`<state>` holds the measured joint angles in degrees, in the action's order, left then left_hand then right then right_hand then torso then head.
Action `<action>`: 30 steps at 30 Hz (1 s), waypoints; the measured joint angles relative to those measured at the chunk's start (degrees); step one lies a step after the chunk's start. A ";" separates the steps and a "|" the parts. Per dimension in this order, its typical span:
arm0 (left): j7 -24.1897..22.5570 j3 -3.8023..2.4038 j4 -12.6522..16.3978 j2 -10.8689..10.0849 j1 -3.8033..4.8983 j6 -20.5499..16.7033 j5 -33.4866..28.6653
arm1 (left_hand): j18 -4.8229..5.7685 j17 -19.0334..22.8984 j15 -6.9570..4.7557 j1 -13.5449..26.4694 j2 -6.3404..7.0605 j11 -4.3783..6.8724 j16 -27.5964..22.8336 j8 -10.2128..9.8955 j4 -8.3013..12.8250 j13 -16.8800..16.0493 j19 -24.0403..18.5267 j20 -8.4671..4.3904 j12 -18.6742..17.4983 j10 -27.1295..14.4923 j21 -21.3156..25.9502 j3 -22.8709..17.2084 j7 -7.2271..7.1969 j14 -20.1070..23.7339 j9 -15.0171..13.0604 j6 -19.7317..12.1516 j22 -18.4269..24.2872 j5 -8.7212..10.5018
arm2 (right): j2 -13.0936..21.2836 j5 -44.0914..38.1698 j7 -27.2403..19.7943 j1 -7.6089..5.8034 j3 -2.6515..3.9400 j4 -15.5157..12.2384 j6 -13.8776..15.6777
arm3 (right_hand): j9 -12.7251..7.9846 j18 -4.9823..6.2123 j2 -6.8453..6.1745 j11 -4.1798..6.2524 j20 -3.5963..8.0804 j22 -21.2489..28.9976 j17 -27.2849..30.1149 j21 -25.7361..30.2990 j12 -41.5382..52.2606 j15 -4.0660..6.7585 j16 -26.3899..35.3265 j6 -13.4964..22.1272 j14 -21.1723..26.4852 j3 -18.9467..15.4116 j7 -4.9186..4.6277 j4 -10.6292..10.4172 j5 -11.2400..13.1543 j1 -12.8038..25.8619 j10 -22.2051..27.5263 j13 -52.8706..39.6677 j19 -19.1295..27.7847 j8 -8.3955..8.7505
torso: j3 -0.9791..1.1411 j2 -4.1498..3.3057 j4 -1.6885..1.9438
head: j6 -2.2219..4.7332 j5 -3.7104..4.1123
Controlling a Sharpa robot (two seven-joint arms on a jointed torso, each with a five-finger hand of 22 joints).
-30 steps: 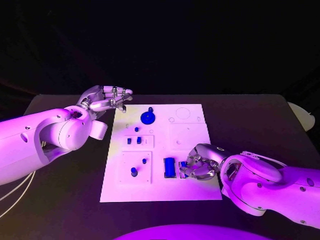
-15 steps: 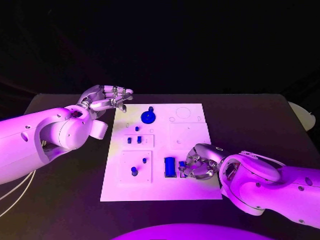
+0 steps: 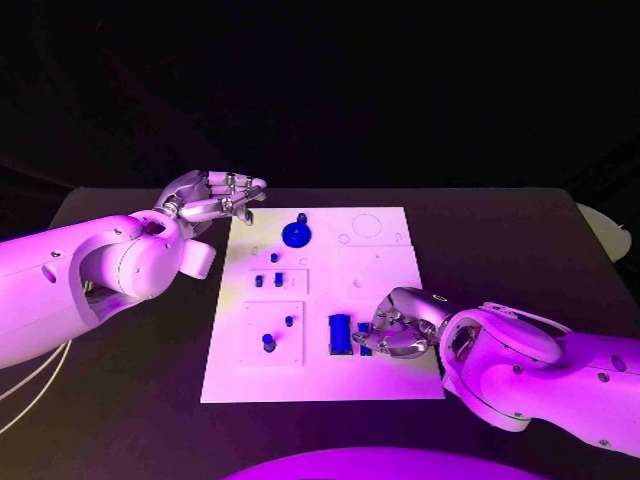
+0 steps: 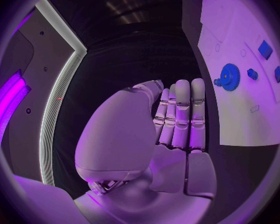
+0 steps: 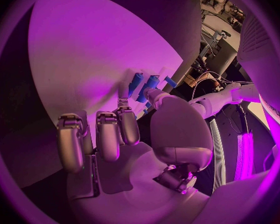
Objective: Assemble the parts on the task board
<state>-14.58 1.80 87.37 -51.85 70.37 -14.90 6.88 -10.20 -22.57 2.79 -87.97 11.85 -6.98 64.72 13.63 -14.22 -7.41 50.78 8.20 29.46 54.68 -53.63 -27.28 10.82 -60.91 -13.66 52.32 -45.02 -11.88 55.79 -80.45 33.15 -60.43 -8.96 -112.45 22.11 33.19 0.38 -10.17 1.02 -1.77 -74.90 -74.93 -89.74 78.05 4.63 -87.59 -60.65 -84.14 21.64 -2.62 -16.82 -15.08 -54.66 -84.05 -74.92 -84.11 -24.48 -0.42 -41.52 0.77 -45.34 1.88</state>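
At the near edge of the task board (image 3: 385, 385), the right hand (image 3: 388, 335) has barely moved over the last second, still hovering with curled fingers above the narrow blue part (image 3: 365, 339) beside the larger blue block (image 3: 339, 334). Whether it grips anything is unclear. The left hand (image 3: 212, 197), empty with fingers loosely parted, stays raised above the worktop (image 3: 522, 240). One blue gear (image 3: 296, 236) lies farther back.

head camera looks down; both wrist cameras share the task board (image 3: 325, 300).
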 measured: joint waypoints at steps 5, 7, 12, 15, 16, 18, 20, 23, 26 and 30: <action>0.07 0.00 0.00 -0.02 0.00 0.00 0.01 | 0.00 0.00 0.00 0.00 0.00 0.00 0.00 0.00 0.00 0.00 0.00 0.00 0.00 0.00 0.00 0.00 0.00 0.00 0.00 0.00 0.00 0.00 | 0.45 -0.11 -0.06 0.00 0.00 -0.13 0.11 | 0.00 0.00 0.22 0.00 0.00 0.00 0.00 0.00 0.00 0.00 0.00 0.00 0.00 -0.16 0.00 0.16 0.00 0.21 0.00 0.00 0.00 0.13 | 0.02 0.00 0.01 | 0.02 0.03; 0.09 0.00 0.00 -0.02 0.00 0.00 0.01 | 0.00 0.00 0.00 0.00 0.00 0.00 0.00 0.00 0.00 0.00 0.00 0.00 0.00 0.00 0.00 0.00 0.00 0.00 0.00 0.00 0.00 0.00 | 0.79 -0.13 -0.17 0.00 0.00 -0.24 0.13 | 0.00 0.00 0.21 0.00 0.00 0.00 0.00 0.00 0.00 0.00 0.00 0.00 0.00 -0.23 0.00 0.23 0.00 0.18 0.00 0.00 0.00 0.22 | 0.02 -0.01 0.02 | 0.03 0.03; 0.12 0.00 0.00 -0.07 0.00 0.00 0.01 | 0.00 0.00 0.00 0.00 0.00 0.00 0.00 0.00 0.00 0.00 0.00 0.00 0.00 0.00 0.00 0.00 0.00 0.00 0.00 0.00 -0.01 0.00 | 2.06 -0.05 -1.06 0.00 0.02 -0.79 0.10 | -0.12 0.00 -0.25 0.00 0.00 -0.02 0.01 0.00 -0.53 0.00 0.00 0.00 0.00 -0.80 0.00 0.80 0.91 -4.77 0.00 0.00 0.00 0.35 | 0.02 0.00 0.02 | 0.01 -0.08; 0.14 0.00 -0.01 -0.11 -0.01 0.00 0.01 | 0.00 -0.01 0.00 0.00 0.00 0.00 0.00 0.00 0.00 0.00 0.00 0.00 0.00 0.00 0.00 0.00 0.00 0.00 0.00 0.00 0.00 0.00 | 2.77 0.11 -1.88 0.01 0.02 -1.13 0.01 | -0.15 0.00 -0.93 0.00 0.00 -0.04 0.01 0.00 -0.53 -0.01 0.00 0.00 0.00 -1.34 0.00 0.55 1.91 -6.52 0.00 0.00 0.00 0.55 | 0.03 0.02 -0.02 | -0.02 -0.14; 0.14 0.00 -0.02 -0.11 -0.01 0.00 0.01 | 0.00 -0.01 0.00 0.00 0.00 0.00 0.00 0.00 0.00 0.00 0.00 0.00 0.00 0.00 0.00 0.00 0.00 0.00 0.00 0.00 0.00 0.00 | 2.93 0.17 -2.13 0.02 0.01 -1.25 -0.03 | -0.20 0.00 -0.98 0.00 0.00 -0.04 0.01 0.00 -0.74 -0.01 0.00 0.00 0.00 -1.54 0.00 0.68 2.03 -6.63 0.00 0.00 0.00 0.55 | 0.03 0.02 -0.03 | -0.03 -0.16; 0.15 0.00 -0.04 -0.11 -0.01 0.00 0.01 | 0.00 -0.01 0.00 0.00 0.00 0.00 0.00 0.00 0.00 0.00 0.00 0.00 0.00 0.00 0.00 0.00 0.00 0.00 0.00 0.00 -0.01 0.00 | 3.19 0.28 -2.61 0.05 0.01 -1.45 -0.10 | -0.22 0.00 -1.07 0.00 0.00 -0.04 0.01 0.00 -0.76 -0.01 0.00 0.00 0.00 -1.74 0.00 0.63 2.32 -7.26 0.00 0.00 0.00 0.55 | 0.03 0.03 -0.05 | -0.07 -0.17; 0.15 0.00 -0.05 -0.10 -0.01 0.00 0.01 | 0.00 -0.01 0.00 0.00 0.00 0.00 0.00 0.00 0.00 0.00 0.00 0.00 0.00 0.00 0.00 0.00 0.00 0.00 0.00 0.00 -0.01 0.00 | 3.38 0.42 -3.13 0.07 -0.01 -1.63 -0.21 | -0.22 0.00 -1.07 0.00 0.00 -0.04 0.01 0.00 -0.76 -0.01 0.00 0.00 0.00 -1.74 0.00 0.63 2.32 -7.26 0.00 0.00 0.00 0.55 | 0.03 0.04 -0.07 | -0.08 -0.18; 0.16 0.00 -0.06 -0.08 -0.01 0.01 0.01 | 0.00 -0.01 0.00 0.00 0.00 0.00 0.00 0.00 0.00 0.00 0.00 0.00 0.00 0.00 0.00 0.00 0.00 0.00 0.00 0.00 -0.01 0.00 | 3.50 0.60 -3.73 0.13 -0.01 -1.79 -0.41 | -0.22 0.00 -1.07 0.00 0.00 -0.04 0.02 0.00 -0.76 -0.01 0.00 0.00 0.00 -1.77 0.00 0.60 2.46 -7.26 0.00 0.00 0.00 0.55 | 0.04 0.04 -0.07 | -0.11 -0.13; 0.16 0.00 -0.08 -0.07 -0.01 0.02 0.01 | 0.00 -0.01 0.00 0.00 0.00 0.00 0.00 0.00 0.00 0.00 0.00 0.00 0.00 0.00 0.00 0.00 0.00 0.00 0.00 0.00 -0.01 0.00 | 3.51 0.75 -4.19 0.19 -0.01 -1.85 -0.56 | -0.22 0.00 -1.32 0.00 0.00 -0.04 0.02 0.00 -0.76 -0.01 0.00 0.00 0.00 -1.90 0.00 0.47 2.58 -7.51 0.00 0.00 0.00 0.55 | 0.04 0.04 -0.05 | -0.13 -0.05; 0.17 0.00 -0.10 -0.06 -0.01 0.03 0.02 | 0.00 -0.01 0.00 0.00 0.00 0.00 0.00 0.00 0.00 0.00 0.00 0.00 0.00 0.00 0.00 0.00 0.00 0.00 0.00 0.00 -0.01 0.00 | 3.41 0.90 -4.60 0.28 -0.01 -1.86 -0.77 | -0.22 0.00 -1.32 0.00 0.00 -0.03 0.02 0.00 -0.76 -0.01 0.00 0.00 0.01 -1.90 0.00 0.47 2.58 -7.51 0.00 0.00 0.00 0.55 | 0.01 0.04 -0.02 | -0.13 0.00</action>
<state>-14.41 1.80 87.28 -51.91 70.36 -14.87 6.89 -10.20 -22.58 2.79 -87.97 11.85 -6.98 64.72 13.63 -14.22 -7.41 50.78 8.20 29.46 54.68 -53.63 -27.28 10.82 -60.91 -13.66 52.32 -45.03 -11.89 59.21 -79.56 28.55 -60.15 -8.96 -114.31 21.34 32.97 0.38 -11.49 1.02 -1.77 -74.94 -74.91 -89.74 77.29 4.62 -87.59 -60.65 -84.13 19.74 -2.61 -16.35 -12.50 -62.17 -84.05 -74.91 -84.11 -23.93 -0.41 -41.48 0.76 -45.47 1.88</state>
